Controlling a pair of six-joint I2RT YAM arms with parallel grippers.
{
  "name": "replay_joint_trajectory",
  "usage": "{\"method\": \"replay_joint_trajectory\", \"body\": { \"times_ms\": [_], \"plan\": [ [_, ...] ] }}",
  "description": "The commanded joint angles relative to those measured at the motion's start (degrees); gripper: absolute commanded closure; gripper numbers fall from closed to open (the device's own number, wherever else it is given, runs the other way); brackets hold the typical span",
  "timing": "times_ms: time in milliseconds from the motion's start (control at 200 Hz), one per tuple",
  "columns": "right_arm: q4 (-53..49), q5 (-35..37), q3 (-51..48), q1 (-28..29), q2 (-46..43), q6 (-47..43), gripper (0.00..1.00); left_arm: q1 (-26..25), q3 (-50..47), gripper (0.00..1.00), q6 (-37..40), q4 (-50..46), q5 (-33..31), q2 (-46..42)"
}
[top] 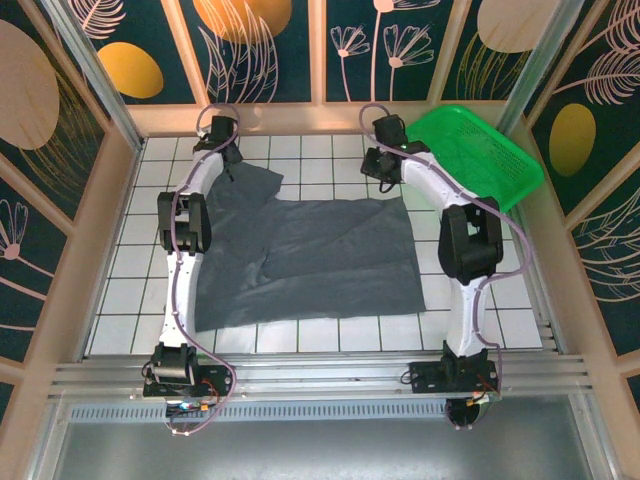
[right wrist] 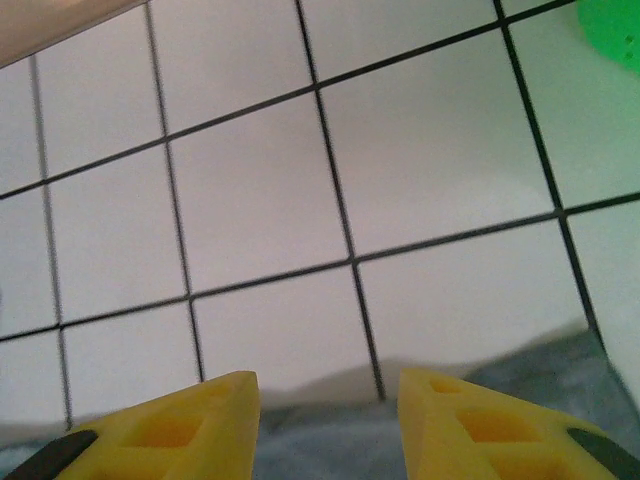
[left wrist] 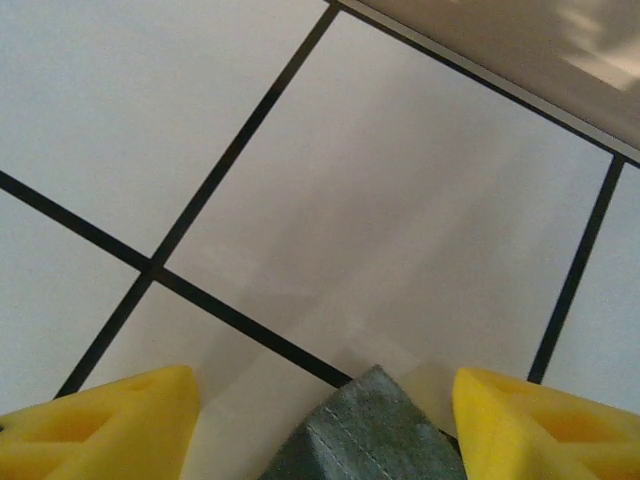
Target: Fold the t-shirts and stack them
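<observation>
From above, the left arm [top: 185,250] lies across the left edge of the t-shirt [top: 310,255], so that side of the cloth is hidden. The shirt is spread flat on the white tiled desk [top: 470,300], between the two arms, with one sleeve reaching toward the far left. In this view both hands are small and dark, and their jaws are hard to make out. The left hand [top: 228,160] is at the sleeve's far end, and the right hand [top: 383,175] is just past the shirt's far right corner. The green mesh basket [top: 490,150] sits tilted at the far right corner, partly behind the right arm.

The wrist cameras show the jaws plainly. The left hand [left wrist: 322,400] is open, its yellow fingers [left wrist: 110,425] set wide apart, with a stitched corner of the t-shirt [left wrist: 370,435] between them. The bottom edge of the frame cuts off the corner, and whether the fingers touch it cannot be told. The right hand [right wrist: 328,400] is also open, its fingers [right wrist: 480,425] over the blurred cloth edge [right wrist: 540,370]. A green sliver of the basket [right wrist: 612,25] shows at the upper right.
</observation>
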Motion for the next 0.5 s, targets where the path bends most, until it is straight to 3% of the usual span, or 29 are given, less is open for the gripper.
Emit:
{"method": "replay_joint_trajectory", "body": {
  "times_ms": [0,270,400,495],
  "plan": [
    [0.5,-1.6,-3.3,-0.8,-3.3,1.0,0.58,0.4,3.4,0.33,-1.2,-3.5,5.2,3.6],
    [0.1,-1.1,-2.9,-0.9,-3.6,2.0,0.58,-1.3,3.6,0.58,-1.6,-14.4,7.5,5.3],
    [-0.2,-0.3,-1.9,-0.8,-2.6,2.8,0.59,-2.1,2.7,0.66,-1.1,-16.1,8.5,4.9],
    [0.1,0.8,-2.2,-0.7,-2.2,3.4,0.59,-2.5,2.7,0.82,-1.5,-15.8,8.6,4.2]
  ]
}}
